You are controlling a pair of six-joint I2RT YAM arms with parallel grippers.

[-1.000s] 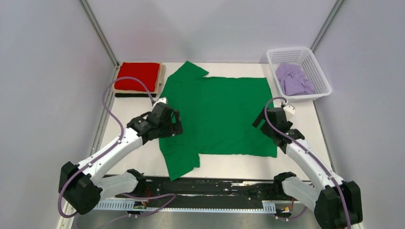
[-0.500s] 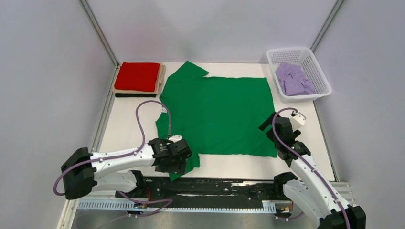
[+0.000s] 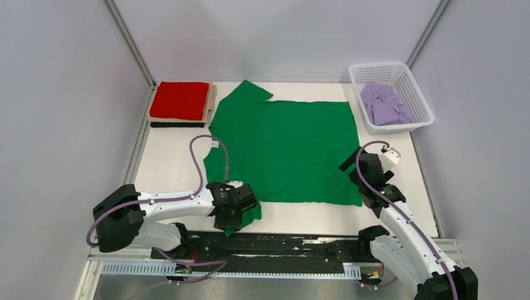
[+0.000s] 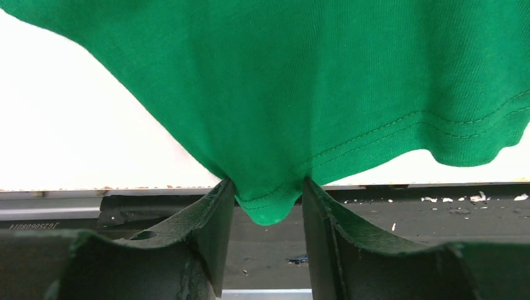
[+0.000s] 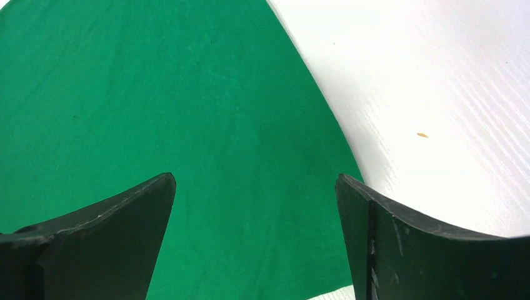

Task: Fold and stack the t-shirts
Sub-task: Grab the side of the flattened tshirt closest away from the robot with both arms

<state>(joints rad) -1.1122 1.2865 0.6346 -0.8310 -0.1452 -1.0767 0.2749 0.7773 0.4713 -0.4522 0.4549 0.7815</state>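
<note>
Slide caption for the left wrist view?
Left gripper, jaws closing on the green t-shirt's sleeve tip at the table edge.

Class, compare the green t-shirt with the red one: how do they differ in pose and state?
The green t-shirt lies spread open across the table; the red t-shirt is folded square at its far left corner. The left gripper is closing on the green one's near sleeve; no gripper touches the red one. Both are plain single-colour cloth.

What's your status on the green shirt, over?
Left gripper closing on the near sleeve tip of the green t-shirt. Right gripper open above the hem edge. Shirt spread flat, unfolded. Red stack and basket off to the sides.
</note>
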